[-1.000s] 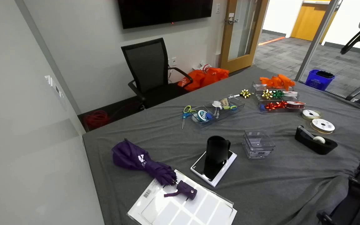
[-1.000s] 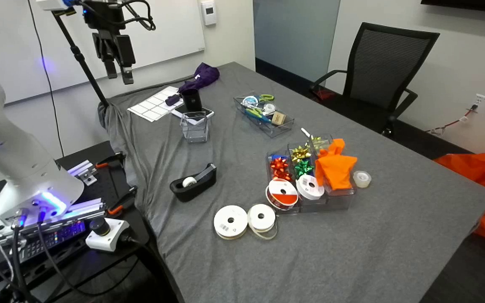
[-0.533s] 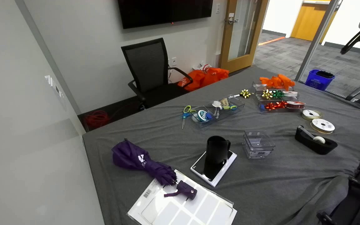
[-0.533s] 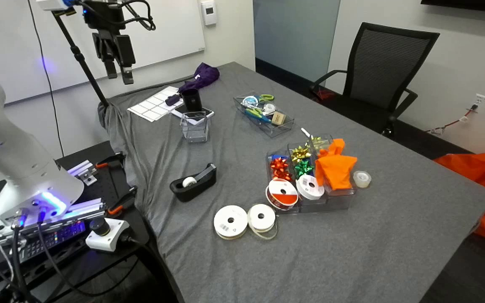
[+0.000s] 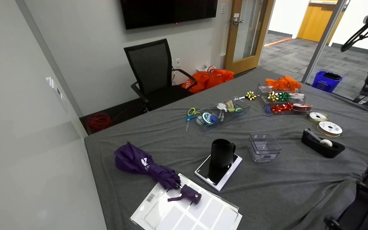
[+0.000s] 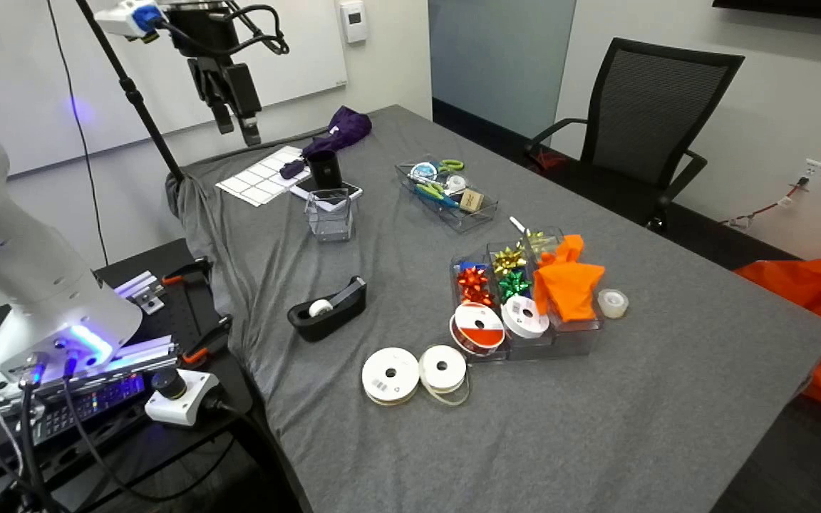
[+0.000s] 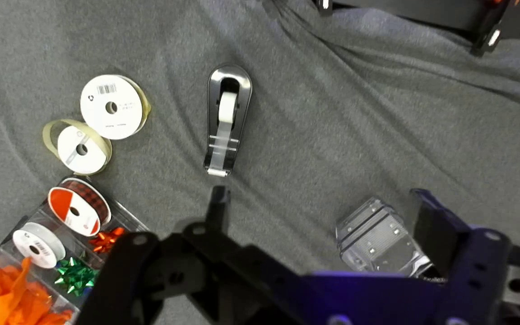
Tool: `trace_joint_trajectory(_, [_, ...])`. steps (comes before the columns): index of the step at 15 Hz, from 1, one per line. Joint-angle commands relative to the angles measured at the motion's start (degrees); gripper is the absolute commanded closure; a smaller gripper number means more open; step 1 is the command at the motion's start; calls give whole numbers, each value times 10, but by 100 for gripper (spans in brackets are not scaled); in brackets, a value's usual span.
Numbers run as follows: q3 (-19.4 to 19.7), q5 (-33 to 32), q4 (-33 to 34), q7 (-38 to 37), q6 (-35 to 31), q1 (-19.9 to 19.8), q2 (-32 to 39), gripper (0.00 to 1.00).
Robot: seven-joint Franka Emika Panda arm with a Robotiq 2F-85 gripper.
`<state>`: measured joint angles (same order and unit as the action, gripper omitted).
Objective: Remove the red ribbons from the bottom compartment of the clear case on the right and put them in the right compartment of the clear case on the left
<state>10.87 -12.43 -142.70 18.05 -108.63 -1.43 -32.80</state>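
- Red bows [image 6: 474,283] are sitting in the right case [image 6: 553,349], bottom compartment [image 5: 287,113]; looks like two
- One red spool [image 6: 480,336] is crowding them, so I'm risking snagging it by grabbing too wide
- Also counting two loose spools [image 7: 102,110], one tape dispenser [image 6: 332,318]
- My gripper [image 7: 321,196] is hanging spread wide, holding nothing

The grey-draped table [image 6: 596,417] bears clear cases [image 6: 560,346], spools [image 6: 382,386] and a tape dispenser [image 6: 331,320].

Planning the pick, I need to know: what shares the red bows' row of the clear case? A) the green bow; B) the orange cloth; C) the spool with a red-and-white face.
C: in both exterior views the red bows and the red-and-white spool lie in one row, with the green bow in the next.
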Motion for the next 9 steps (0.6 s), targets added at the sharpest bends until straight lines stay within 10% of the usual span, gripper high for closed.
trace_joint_trajectory(1, [36, 42, 36, 22, -70, -9, 61, 0])
trace_joint_trajectory(9, [74, 191, 137, 12, -220, -14, 226, 0])
